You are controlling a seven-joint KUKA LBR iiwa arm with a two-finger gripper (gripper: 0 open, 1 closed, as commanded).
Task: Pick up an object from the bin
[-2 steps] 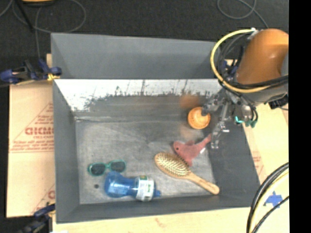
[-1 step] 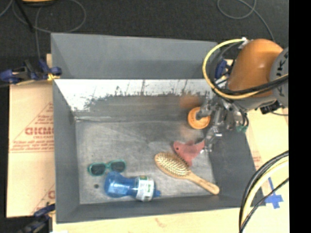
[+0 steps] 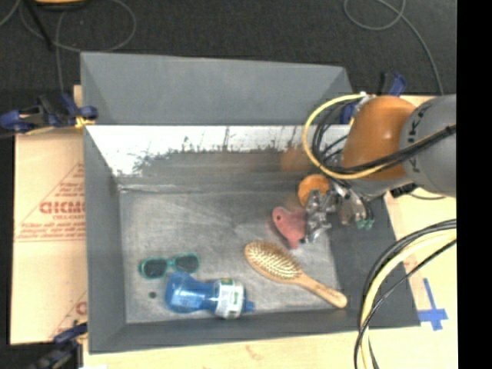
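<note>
Nearest along the front of the grey metal bin [image 3: 215, 91] lies a blue plastic bottle with a white label [image 3: 204, 295], and just behind it a pair of green-framed sunglasses [image 3: 167, 265]. To their right is a wooden oval hairbrush with a straight handle [image 3: 278, 265]. Beyond the brush head, right of the floor's middle, sits a small pink rounded piece [image 3: 287, 224], matte, lobed and wider at the top. The gripper [image 3: 315, 225] hangs at its right edge, touching or just beside it; whether it is wide or narrow cannot be told. The pink piece looks light and probably somewhat soft or rubbery, so not slippery and unlikely to break. Its narrower lower part seems the best place to pinch, across the short width.
</note>
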